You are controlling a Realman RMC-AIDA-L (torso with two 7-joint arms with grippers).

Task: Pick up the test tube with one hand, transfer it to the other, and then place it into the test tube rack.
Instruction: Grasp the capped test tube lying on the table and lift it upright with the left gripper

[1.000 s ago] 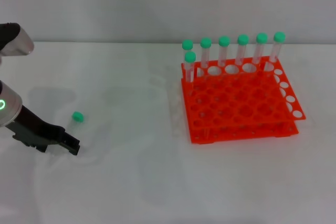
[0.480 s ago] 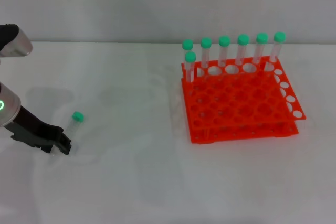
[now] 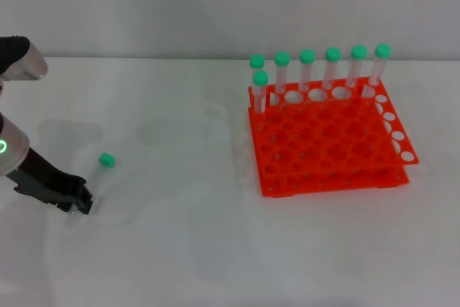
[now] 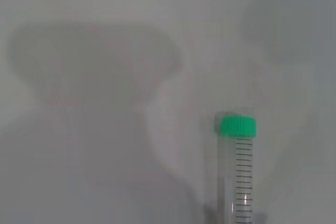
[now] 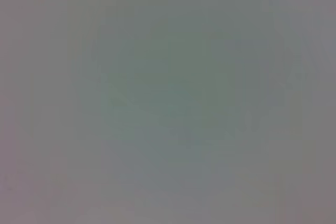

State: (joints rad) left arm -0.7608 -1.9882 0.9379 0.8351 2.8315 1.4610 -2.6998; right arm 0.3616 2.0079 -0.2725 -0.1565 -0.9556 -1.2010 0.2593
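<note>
The test tube (image 3: 100, 172) lies on the white table at the left, its green cap (image 3: 106, 159) pointing away from me. In the left wrist view the test tube (image 4: 239, 182) shows with its printed scale marks and its green cap (image 4: 238, 127). My left gripper (image 3: 82, 199), on the silver-grey forearm with the green light, sits low at the tube's near end, close to its tip. Whether it touches the tube I cannot tell. The orange-red test tube rack (image 3: 330, 177) stands at the right. My right gripper is out of view; its wrist view shows only plain grey.
Several green-capped tubes (image 3: 307, 70) stand upright in the rack's back row, and one more (image 3: 259, 90) stands just in front of that row at its left end. A wide stretch of bare white table lies between the loose tube and the rack.
My left gripper has slid left and slightly towards me along the table, uncovering more of the tube's body. The tube's cap has stayed in place.
</note>
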